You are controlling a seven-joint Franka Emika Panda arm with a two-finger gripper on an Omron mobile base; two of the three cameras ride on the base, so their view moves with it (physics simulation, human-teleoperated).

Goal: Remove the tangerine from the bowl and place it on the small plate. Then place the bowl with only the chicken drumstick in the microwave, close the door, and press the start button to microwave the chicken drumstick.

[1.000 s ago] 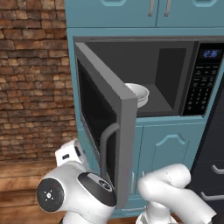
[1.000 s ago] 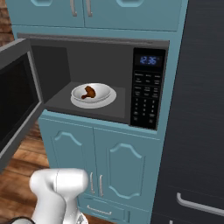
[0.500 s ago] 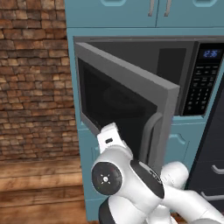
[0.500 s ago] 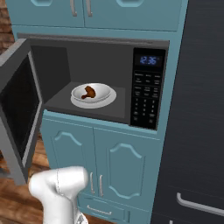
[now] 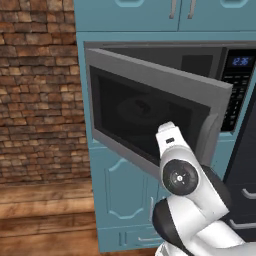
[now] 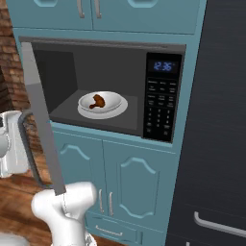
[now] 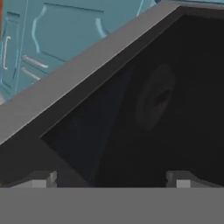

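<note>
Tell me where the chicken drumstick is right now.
The chicken drumstick lies in the bowl inside the microwave, left of the black keypad strip in the right base view, behind the half-swung door.

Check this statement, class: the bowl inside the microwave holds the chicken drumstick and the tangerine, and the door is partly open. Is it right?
One error: the bowl in the microwave holds only the chicken drumstick, as the right base view shows. The door is indeed partly open.

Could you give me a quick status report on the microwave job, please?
Gripper open, against the door glass. Door half shut; bowl with chicken drumstick inside the microwave. Nothing blocking.
</note>
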